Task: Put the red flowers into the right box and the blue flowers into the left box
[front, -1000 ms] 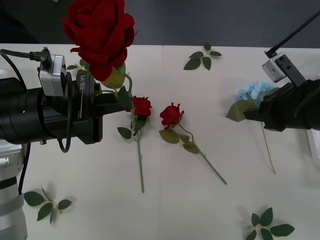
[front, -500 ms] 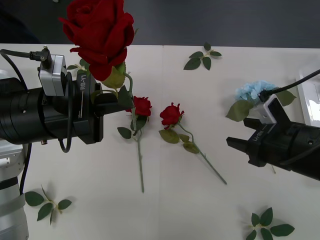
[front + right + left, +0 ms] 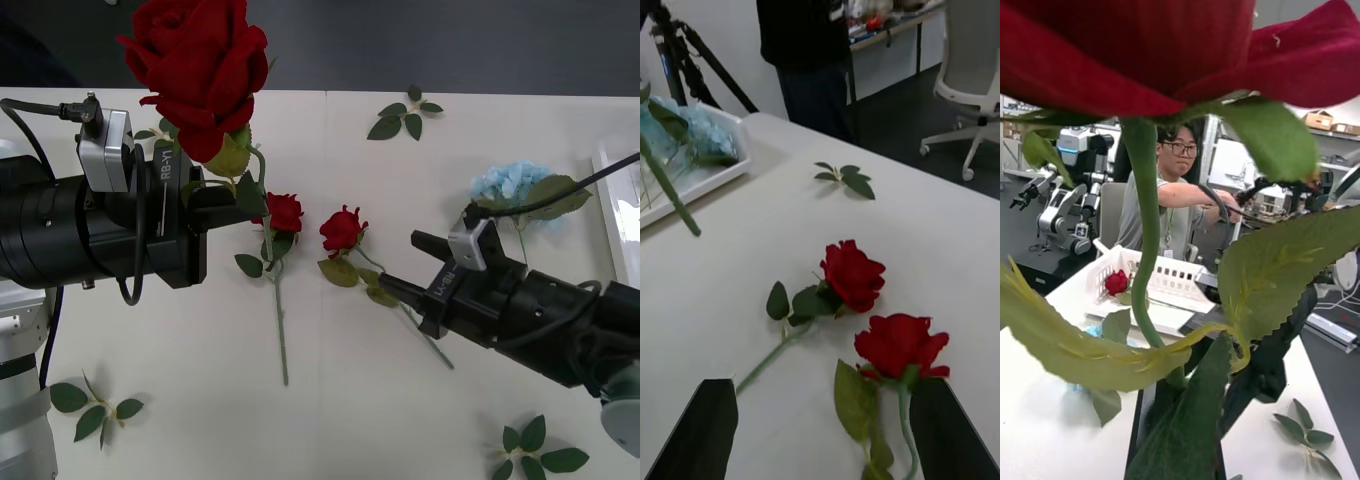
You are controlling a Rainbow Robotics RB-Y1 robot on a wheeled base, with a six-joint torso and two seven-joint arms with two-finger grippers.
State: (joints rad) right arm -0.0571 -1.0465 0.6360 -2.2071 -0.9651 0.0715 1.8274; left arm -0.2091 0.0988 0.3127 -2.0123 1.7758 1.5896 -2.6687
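My left gripper [image 3: 228, 203] is shut on the stem of a red flower [image 3: 193, 62], held upright above the table's left side; its stem [image 3: 1145, 247] and leaves show close in the left wrist view. Two more red flowers [image 3: 284, 212] [image 3: 342, 230] lie mid-table. My right gripper [image 3: 398, 260] stands open just right of them, fingers [image 3: 706, 427] apart before both blooms [image 3: 853, 274] [image 3: 899, 342]. A blue flower [image 3: 514, 184] lies behind it. The left box [image 3: 711, 178] holds blue flowers [image 3: 686, 135]. The right box [image 3: 1177, 282] [image 3: 618, 195] holds a red flower [image 3: 1115, 282].
Bloomless leaf sprigs lie at the back [image 3: 405, 114], the front left [image 3: 92, 405] and the front right [image 3: 535, 450]. A person stands beyond the table's far edge. Bare table lies between the roses and the front edge.
My right gripper has left the blue flower at the right and swung in toward the two roses at mid-table, fingers open. The left arm has held still with its rose.
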